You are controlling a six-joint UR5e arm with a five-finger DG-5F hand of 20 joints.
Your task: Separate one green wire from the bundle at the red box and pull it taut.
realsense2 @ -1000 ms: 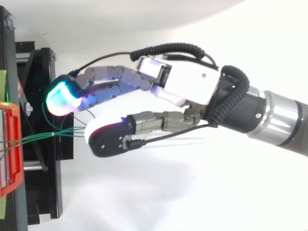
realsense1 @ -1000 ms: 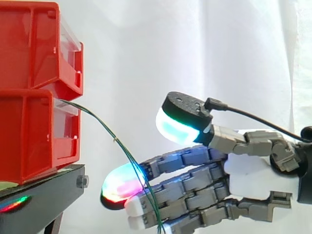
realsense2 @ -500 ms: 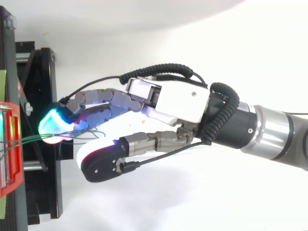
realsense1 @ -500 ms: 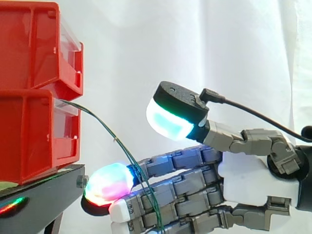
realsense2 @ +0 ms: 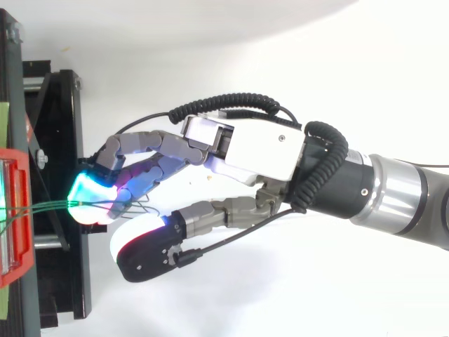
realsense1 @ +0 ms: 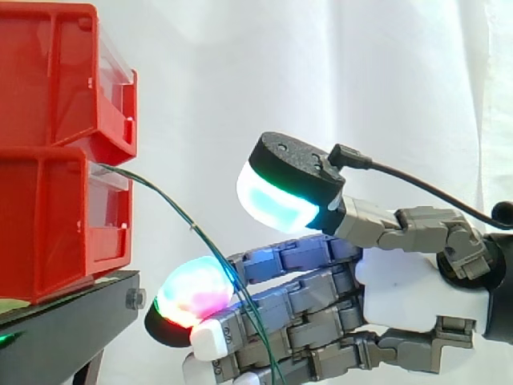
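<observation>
Nearest the side camera, the hand [realsense1: 417, 285] lies released, its jointed grey fingers nearly straight with rounded glowing pads [realsense1: 196, 289] and the thumb raised apart, while thin green wires [realsense1: 189, 227] arc from the lower red plastic bin [realsense1: 48, 224] on the black stand [realsense1: 72, 321] down across those fingers, before a white curtain [realsense1: 321, 80].

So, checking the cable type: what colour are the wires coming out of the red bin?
Green; the wires show best in the side view.

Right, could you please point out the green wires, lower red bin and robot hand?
green wires [realsense1: 180, 215], side view, hanging mid-span
lower red bin [realsense1: 48, 228], side view, side wall
robot hand [realsense2: 263, 144], top view, white back
</observation>
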